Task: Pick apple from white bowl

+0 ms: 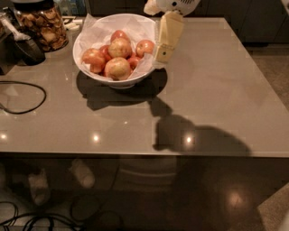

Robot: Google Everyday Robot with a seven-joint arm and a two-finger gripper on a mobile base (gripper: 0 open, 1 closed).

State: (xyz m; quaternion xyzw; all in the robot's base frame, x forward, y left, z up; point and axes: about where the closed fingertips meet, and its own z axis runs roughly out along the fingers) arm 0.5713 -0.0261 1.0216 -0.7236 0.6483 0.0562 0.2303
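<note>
Paper, crinkled and white, lines the white bowl (90, 61), which stands slightly left of centre on the grey worktop (216, 103). The apple (117, 68), pale yellow-tan with an orange blush, lies at the near side of the pile inside the bowl. It touches redder apples (92, 58) beside and behind it, which hide one another in part. The pincer (163, 54) hangs just beside the bowl's right rim, pointing down, above the worktop and outside the bowl. It shows as one pale yellow slab, so I cannot tell whether it is open or closed. The white arm (174, 4) above it is cut off by the top edge. At the far left a glass jar (43, 25) of brown snacks loses its lid to the top edge. A dark object (22, 47) next to the jar is hard to make out. A black cable (27, 97) loops off the left edge.
</note>
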